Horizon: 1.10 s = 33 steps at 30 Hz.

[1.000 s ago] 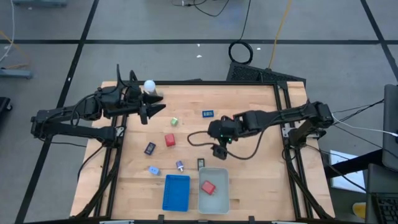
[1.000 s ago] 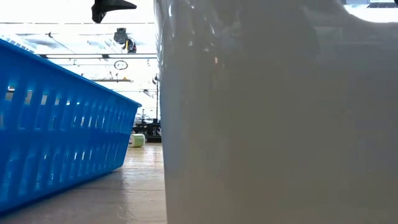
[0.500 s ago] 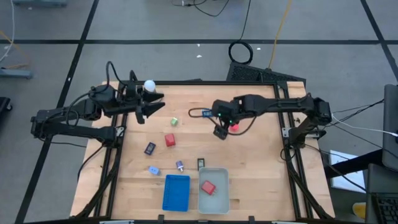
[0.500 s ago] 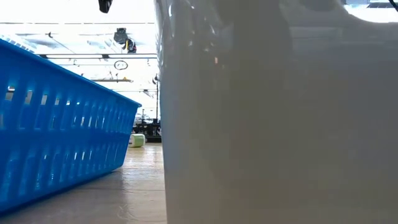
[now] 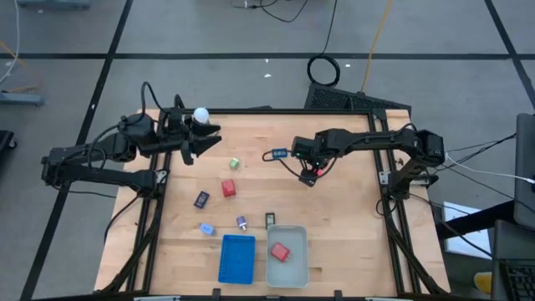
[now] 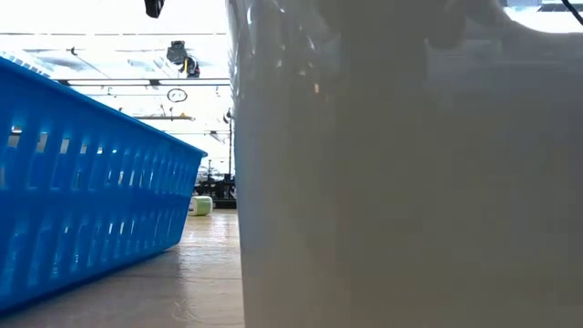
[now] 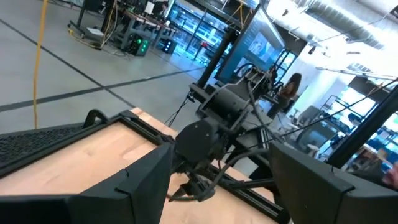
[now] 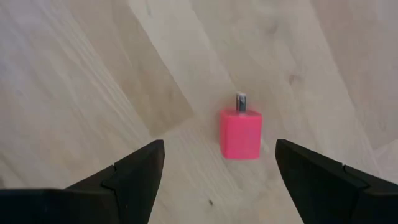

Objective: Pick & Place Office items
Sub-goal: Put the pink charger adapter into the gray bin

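Red block [image 8: 241,133], metal prong on one end, lies below right jaws, released.

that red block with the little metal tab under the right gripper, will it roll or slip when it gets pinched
The red block looks boxy and flat-sided, so it probably won't roll. It seems rigid, likely gripping cleanly between the open right gripper. Its smooth faces might slip slightly.
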### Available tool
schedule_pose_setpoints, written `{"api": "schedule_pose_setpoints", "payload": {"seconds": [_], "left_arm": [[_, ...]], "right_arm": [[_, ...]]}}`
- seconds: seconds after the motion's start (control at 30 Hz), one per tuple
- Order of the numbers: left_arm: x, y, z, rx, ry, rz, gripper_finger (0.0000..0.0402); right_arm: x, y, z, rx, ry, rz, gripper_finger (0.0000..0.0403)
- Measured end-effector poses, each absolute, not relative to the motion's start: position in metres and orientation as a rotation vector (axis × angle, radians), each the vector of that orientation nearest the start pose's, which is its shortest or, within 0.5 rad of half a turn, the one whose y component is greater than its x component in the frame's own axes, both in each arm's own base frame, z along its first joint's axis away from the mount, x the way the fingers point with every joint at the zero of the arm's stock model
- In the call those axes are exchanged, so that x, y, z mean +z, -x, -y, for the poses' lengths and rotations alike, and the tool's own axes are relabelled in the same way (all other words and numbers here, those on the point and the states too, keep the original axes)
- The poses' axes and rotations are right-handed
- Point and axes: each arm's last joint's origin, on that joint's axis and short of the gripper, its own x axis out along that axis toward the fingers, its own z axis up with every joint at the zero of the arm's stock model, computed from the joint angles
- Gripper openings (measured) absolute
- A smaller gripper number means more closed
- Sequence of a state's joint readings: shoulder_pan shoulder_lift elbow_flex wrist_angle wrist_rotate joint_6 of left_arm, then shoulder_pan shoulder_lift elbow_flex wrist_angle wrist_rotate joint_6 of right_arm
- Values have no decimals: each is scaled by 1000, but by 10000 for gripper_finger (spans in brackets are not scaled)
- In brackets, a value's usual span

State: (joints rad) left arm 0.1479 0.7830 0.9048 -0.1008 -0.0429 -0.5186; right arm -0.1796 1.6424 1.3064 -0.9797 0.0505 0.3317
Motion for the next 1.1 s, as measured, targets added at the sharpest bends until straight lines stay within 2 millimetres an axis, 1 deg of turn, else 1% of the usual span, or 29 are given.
{"api": "schedule_pose_setpoints", "payload": {"seconds": [0.17,0.4,0.57,0.73,0.9,1.1], "left_arm": [[381,-163,-26,181,565,76,271],[381,-163,-26,188,617,84,271],[381,-163,-27,219,642,97,271],[381,-163,-28,250,641,108,271],[381,-163,-28,264,641,112,271],[381,-163,-28,271,633,113,271]], "right_arm": [[239,-307,61,-377,-313,-1284,297],[231,-304,71,-365,-286,-1281,297],[225,-300,85,-394,-307,-1276,297],[215,-297,95,-360,-377,-1247,297],[213,-297,96,-362,-380,-1234,297],[213,-298,96,-322,-412,-1220,297]]}}
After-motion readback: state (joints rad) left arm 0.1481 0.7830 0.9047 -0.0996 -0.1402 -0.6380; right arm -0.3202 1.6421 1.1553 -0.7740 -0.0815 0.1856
